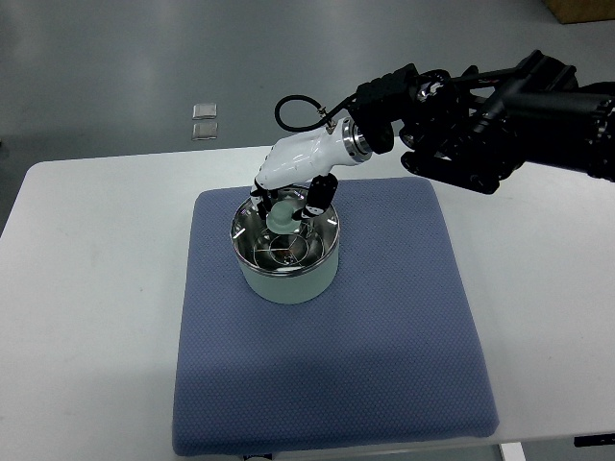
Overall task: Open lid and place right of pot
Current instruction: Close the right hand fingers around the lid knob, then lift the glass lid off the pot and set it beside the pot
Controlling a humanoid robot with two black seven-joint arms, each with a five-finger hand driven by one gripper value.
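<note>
A pale green pot [286, 277] stands on the blue mat [327, 365], left of its middle. A glass lid [284, 247] with a steel rim and a pale green knob [282, 215] rests on the pot. My right hand [288, 204], white with dark fingers, reaches in from the right and sits over the back of the lid. Its fingers [315, 200] are curled around the knob. The lid looks level on the pot. My left arm does not show.
The mat lies on a white table [86, 317]. The mat's bare area [404, 288] lies right of the pot. Two small clear squares [204, 121] lie on the grey floor behind the table.
</note>
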